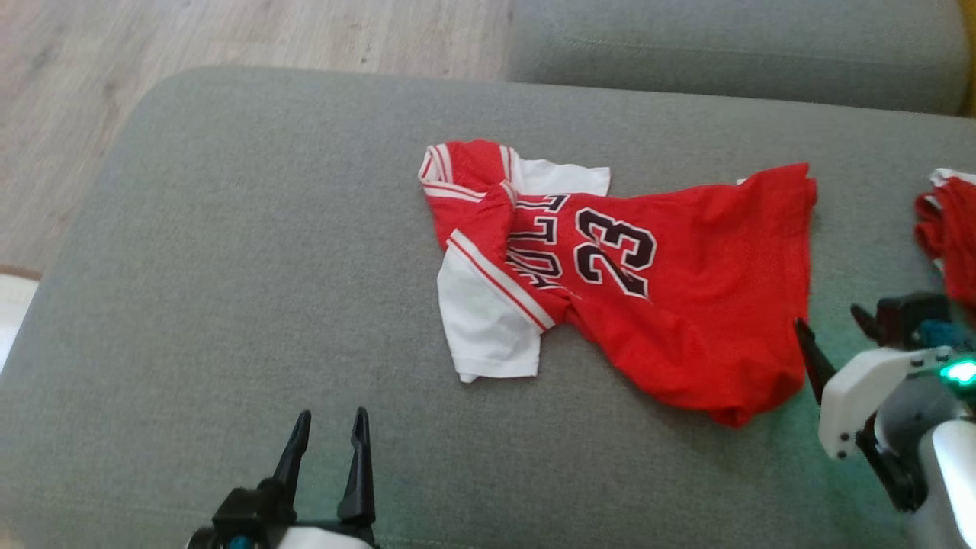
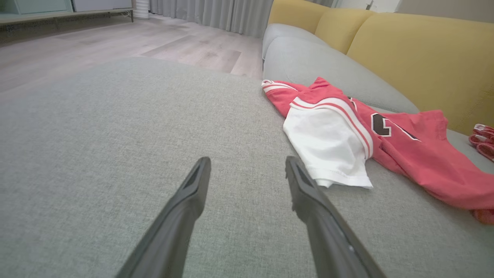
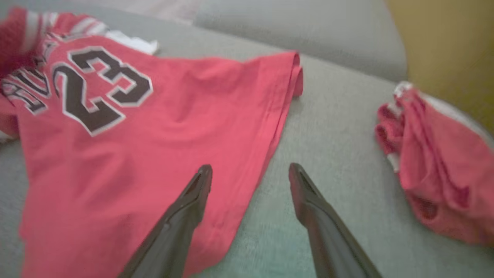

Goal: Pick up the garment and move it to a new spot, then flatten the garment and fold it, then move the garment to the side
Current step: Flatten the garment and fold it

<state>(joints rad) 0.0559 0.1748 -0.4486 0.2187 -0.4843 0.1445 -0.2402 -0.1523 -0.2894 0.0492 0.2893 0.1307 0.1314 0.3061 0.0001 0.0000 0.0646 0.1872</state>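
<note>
Left gripper (image 1: 332, 415) is the closest thing in the head view, bottom edge, fingers spread apart with nothing between them, sitting over bare grey couch cushion (image 1: 229, 267). Further up, the red jersey (image 1: 648, 290) lies rumpled near the middle of the cushion, number 23 facing up, one white sleeve (image 1: 488, 320) flopped toward me. Right gripper (image 1: 827, 316) comes in from the right edge, jaws apart, tips just beside the jersey's hem. A second red bundle (image 1: 949, 236) pokes in at the far right, apart from the jersey. Wood floor (image 1: 229, 38) is up top.

Left wrist view: own two fingers wide open and empty over the cushion, with the white sleeve (image 2: 328, 146) just past the right-hand fingertip, not touching as far as I can tell. What I get here and not from the head is the yellow backrest (image 2: 424, 50) behind the jersey (image 2: 424, 162), plus grey curtains (image 2: 208, 11) across the room.

Right wrist view is blurry, but it shows the hem best: one finger (image 3: 193, 200) over the red cloth (image 3: 135, 154), the other over bare cushion, jaws open, gripping nothing. The other bundle (image 3: 436, 173) is off to the right.
</note>
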